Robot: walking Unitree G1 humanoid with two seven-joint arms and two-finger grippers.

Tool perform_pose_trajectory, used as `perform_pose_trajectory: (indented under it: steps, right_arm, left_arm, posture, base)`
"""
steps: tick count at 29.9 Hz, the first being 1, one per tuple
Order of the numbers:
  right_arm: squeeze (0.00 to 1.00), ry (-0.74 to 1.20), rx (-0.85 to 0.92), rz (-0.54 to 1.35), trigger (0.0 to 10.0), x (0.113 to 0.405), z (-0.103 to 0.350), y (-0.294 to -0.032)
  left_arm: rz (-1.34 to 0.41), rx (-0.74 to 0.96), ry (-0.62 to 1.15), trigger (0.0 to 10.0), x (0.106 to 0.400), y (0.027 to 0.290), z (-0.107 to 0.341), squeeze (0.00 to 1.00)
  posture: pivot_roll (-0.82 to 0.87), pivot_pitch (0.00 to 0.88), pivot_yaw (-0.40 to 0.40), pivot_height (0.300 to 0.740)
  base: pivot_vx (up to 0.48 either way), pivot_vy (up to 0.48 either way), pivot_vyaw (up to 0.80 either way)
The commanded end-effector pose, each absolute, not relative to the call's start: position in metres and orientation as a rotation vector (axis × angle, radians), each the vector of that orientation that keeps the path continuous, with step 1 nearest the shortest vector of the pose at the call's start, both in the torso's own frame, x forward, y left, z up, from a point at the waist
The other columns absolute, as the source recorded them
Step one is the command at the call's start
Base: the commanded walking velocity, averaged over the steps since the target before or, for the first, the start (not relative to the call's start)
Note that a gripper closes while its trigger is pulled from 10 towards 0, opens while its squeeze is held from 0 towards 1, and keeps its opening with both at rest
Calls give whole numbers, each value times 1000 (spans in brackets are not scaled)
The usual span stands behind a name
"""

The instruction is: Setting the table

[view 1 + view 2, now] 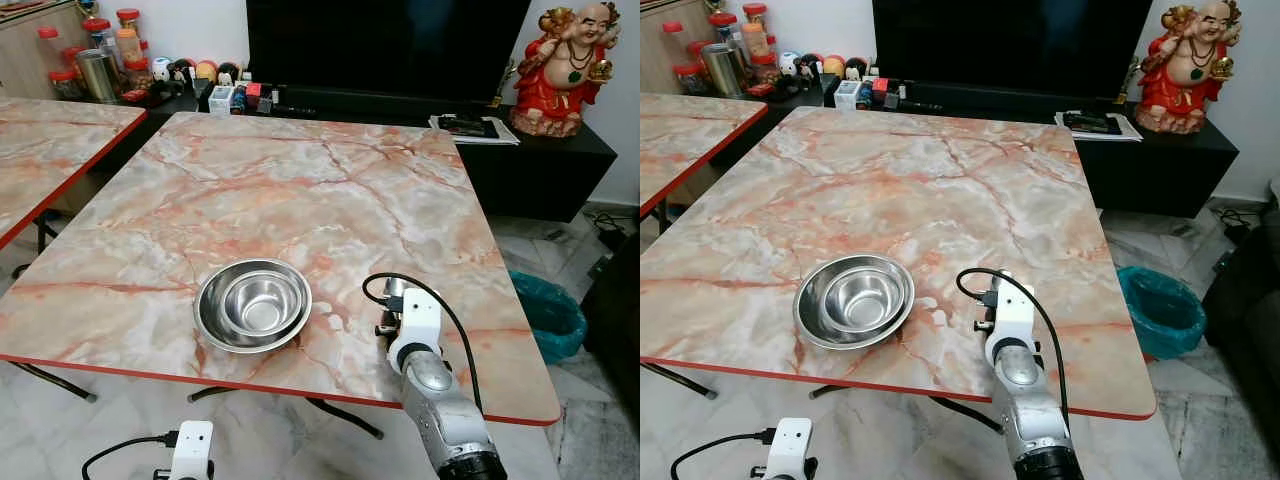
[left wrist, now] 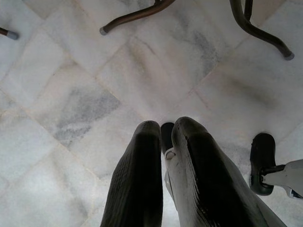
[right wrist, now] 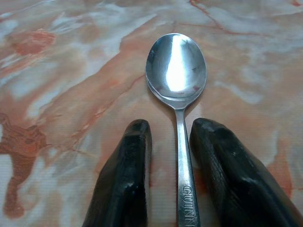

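Right end effector [image 3: 169, 137] open, fingers straddling spoon [image 3: 176, 71] handle on worktop [image 1: 300, 190], at 3 o'clock of bowl [image 1: 253, 304]. Left end effector [image 2: 163, 130] closed, idle above floor.

Home living room: large TV [image 1: 385, 45], red figurine [image 1: 562, 70], marble-top table [image 1: 300, 200].

Right arm [image 1: 440, 400] reaching forward over the near edge of the tabletop [image 1: 300, 190], wrist low above it, cable looped over the top. Right gripper [image 3: 170, 135] parted, one finger [image 3: 125, 175] on each side of a spoon [image 3: 176, 71] handle, apparently not pressing it. Left arm [image 1: 190, 452] hanging low in front of the tabletop edge. Left gripper [image 2: 163, 137] pointing down at the floor [image 2: 71, 94], fingers close together with a narrow gap, probably shut.
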State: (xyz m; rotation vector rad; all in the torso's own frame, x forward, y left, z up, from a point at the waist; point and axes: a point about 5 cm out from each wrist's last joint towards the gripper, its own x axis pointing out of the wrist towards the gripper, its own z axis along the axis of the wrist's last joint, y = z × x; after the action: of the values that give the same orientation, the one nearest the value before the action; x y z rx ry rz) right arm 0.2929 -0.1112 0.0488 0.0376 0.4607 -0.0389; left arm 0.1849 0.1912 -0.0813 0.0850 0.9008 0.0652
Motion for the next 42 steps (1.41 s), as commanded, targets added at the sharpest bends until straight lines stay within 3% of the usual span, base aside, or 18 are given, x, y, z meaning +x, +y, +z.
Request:
perform_pose_trajectory:
  steps: [1, 8, 9, 36, 42]
  right_arm:
    - [1000, 480, 37, -48, 10000, 293, 46, -112]
    - [1000, 459, 15, -52, 10000, 296, 49, -112]
    - [0, 455, 5, -58, 10000, 296, 50, -113]
    - [0, 272, 13, -111, 10000, 309, 82, -118]
    - [0, 145, -113, -106, 10000, 313, 100, -120]
  left_arm:
    - [56, 113, 904, 10000, 187, 192, -80, 0]
    - [57, 113, 899, 10000, 189, 193, -79, 0]
    - [58, 113, 898, 10000, 189, 193, -79, 0]
    - [57, 101, 893, 10000, 192, 192, -78, 0]
    - [42, 105, 885, 10000, 193, 191, -78, 0]
  posture:
    - [-50, 0, -38, 736]
    - [-46, 0, -38, 736]
    - [-45, 0, -37, 736]
    - [-53, 0, -31, 736]
    - [-56, 0, -25, 736]
  base:
    - [0, 0, 0]
    - [0, 0, 0]
    - [0, 0, 0]
    - [0, 0, 0]
    - [0, 0, 0]
